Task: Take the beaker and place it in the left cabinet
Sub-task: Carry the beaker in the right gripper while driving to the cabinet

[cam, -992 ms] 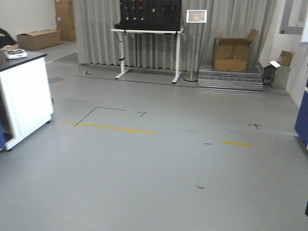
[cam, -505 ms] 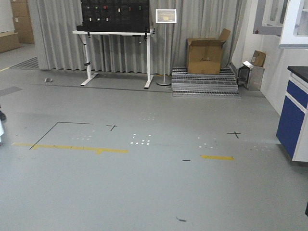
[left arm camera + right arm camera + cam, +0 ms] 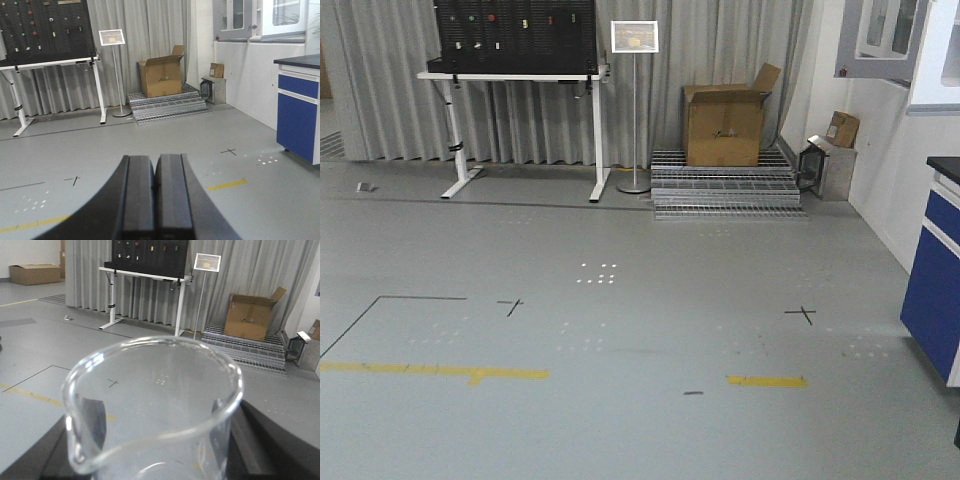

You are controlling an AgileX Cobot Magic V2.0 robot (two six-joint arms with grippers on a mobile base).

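Note:
The beaker (image 3: 150, 405), clear glass with its pouring lip at the lower left of the rim, fills the right wrist view. My right gripper (image 3: 156, 442) is shut on it, and a dark finger (image 3: 270, 450) shows on each side of the glass. In the left wrist view my left gripper (image 3: 155, 172) is shut with its pads pressed together, holding nothing, above bare grey floor. Glass-door wall cabinets (image 3: 235, 20) hang at the upper right; I cannot tell whether one is the left cabinet. Neither gripper shows in the front view.
A blue-fronted counter unit (image 3: 932, 285) stands at the right edge. Ahead are a cardboard box (image 3: 725, 125) on metal grates (image 3: 725, 195), a sign stand (image 3: 634, 100) and a white table with a black pegboard (image 3: 515, 75). Yellow tape strips (image 3: 767, 381) mark the floor.
The front view has swung to the right: the white counter at the left has left the view, the pegboard table has slid left and the blue counter unit has come in at the right.

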